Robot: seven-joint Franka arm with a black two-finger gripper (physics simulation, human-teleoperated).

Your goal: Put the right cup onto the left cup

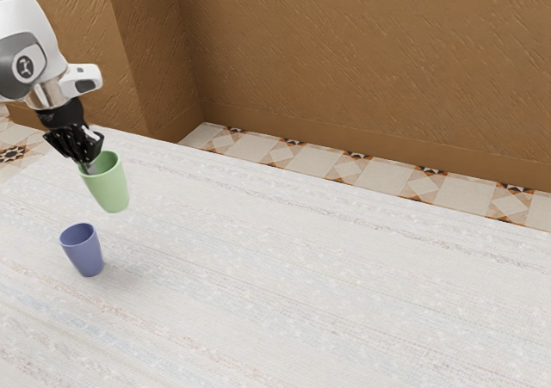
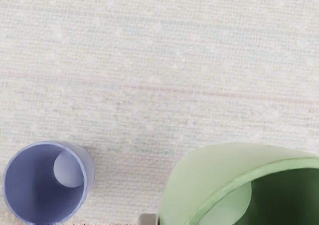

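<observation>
Table (image 1: 362, 293): bears the blue cup. Arm (image 1: 39, 52): the only one; reaches in from the exterior view's left.

Green cup (image 1: 109, 186): I take it as the right cup. Mouth up, held over the table; long axis roughly parallel to the blue cup's, so near upright. Gripper (image 1: 88, 166): closed on the green cup's wall at the rim, one finger inside, one outside.

Blue cup (image 2: 45, 182): target; upright on the table, mouth open, lower than my load and off to one side. Key relation: the outer fingertip (image 2: 147, 219) lies on the green cup's blue-cup side, the cup's body beyond it. I judge the next move is sideways toward the blue cup, carrying the grip past its centre so the bases line up, then down. Risk: lowering early would clip the blue rim and tip it.

Hard to read: green cup cut off at the wrist view's edge, its underside hidden; inner finger mostly masked by the wall; clearance above the table uncertain.
</observation>
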